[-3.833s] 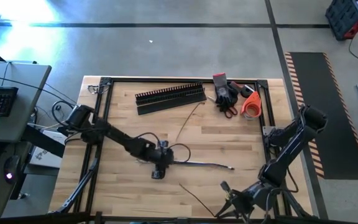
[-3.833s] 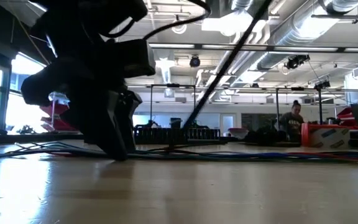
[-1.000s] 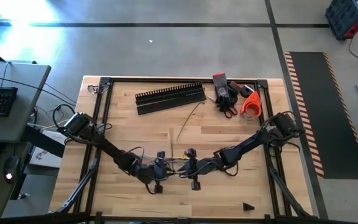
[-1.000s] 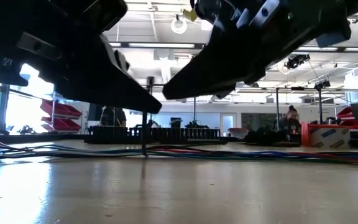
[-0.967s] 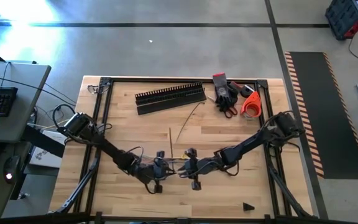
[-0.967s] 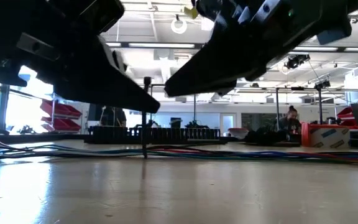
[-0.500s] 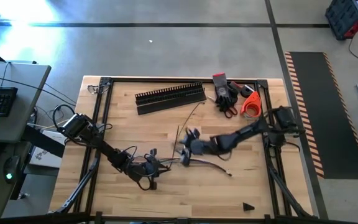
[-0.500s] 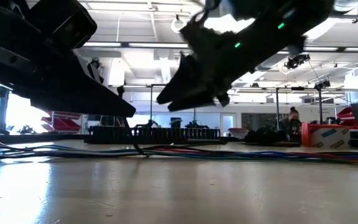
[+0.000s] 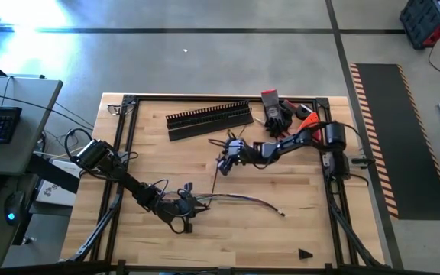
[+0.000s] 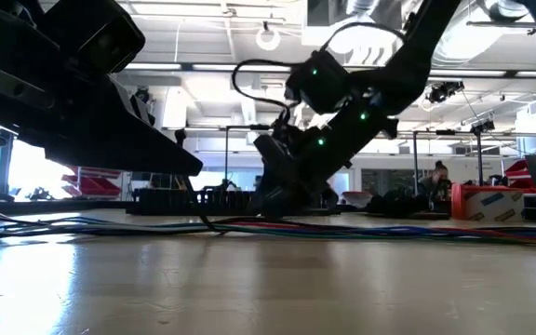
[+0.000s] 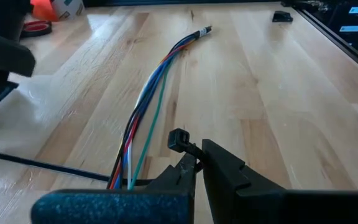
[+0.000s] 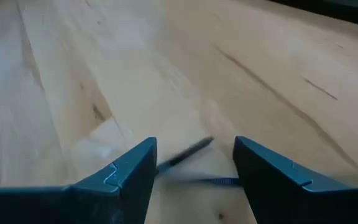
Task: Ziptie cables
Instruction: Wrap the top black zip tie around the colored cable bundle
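High view: the left end effector [image 9: 183,205] sits low on the table [image 9: 296,229], pressed together on a zip tie at the near end of the cables [image 9: 239,200], which trail toward the right. The right end effector [image 9: 224,160] hovers well apart from them, nearer the black slotted duct [image 9: 209,120], with a thin dark strand just below it.

Low view: the cables [image 10: 417,231] lie flat as a coloured line across the table. The right end effector [image 10: 273,195] tilts down close to the surface, a height the overhead camera cannot give.

Left wrist view: only here is the zip tie head [image 11: 179,139] plain, held at the tips of the closed fingers [image 11: 222,163] beside the red, blue, green and white cables [image 11: 151,106].

Right wrist view: the spread fingers [image 12: 132,167] frame a dark strip [image 12: 185,154], the free tail of the same zip tie, between them against bare wood.

The tie is not fastened yet; the next move likely calls for closing on that strip and bringing it round the bundle.
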You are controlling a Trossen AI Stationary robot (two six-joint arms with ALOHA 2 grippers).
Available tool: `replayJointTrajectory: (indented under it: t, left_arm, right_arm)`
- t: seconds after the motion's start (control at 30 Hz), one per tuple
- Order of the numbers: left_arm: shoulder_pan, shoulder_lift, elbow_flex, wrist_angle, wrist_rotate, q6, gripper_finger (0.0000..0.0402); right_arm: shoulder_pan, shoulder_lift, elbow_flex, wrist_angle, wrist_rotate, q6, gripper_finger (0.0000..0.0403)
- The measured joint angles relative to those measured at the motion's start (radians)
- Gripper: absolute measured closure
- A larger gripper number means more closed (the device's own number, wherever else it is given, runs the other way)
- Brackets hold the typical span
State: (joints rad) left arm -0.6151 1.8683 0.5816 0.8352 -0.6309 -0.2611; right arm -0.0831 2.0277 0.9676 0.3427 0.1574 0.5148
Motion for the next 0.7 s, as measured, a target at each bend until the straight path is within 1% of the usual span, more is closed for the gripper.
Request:
replayJointTrajectory:
  t: [0.1,0.2,0.3,0.5,0.7]
  left_arm:
    - [0.000,0.000,0.000,0.000,0.000,-0.001,0.0401]
    - [0.000,0.000,0.000,-0.002,-0.001,-0.010,0.0401]
    - [-0.001,0.000,0.000,-0.002,-0.004,-0.017,0.0401]
    - [-0.002,0.000,0.000,-0.002,-0.007,-0.018,0.0401]
    - [-0.001,0.000,0.000,-0.002,-0.008,-0.019,0.0401]
  right_arm:
    - [-0.011,0.027,0.002,0.041,-0.040,0.001,0.0199]
    - [-0.006,0.037,0.002,0.070,-0.048,-0.001,0.0200]
    - [0.000,0.040,0.002,0.085,-0.090,-0.011,0.0210]
    - [0.005,0.042,0.002,0.090,-0.151,-0.026,0.0251]
    - [0.012,0.043,0.002,0.089,-0.159,-0.081,0.0308]
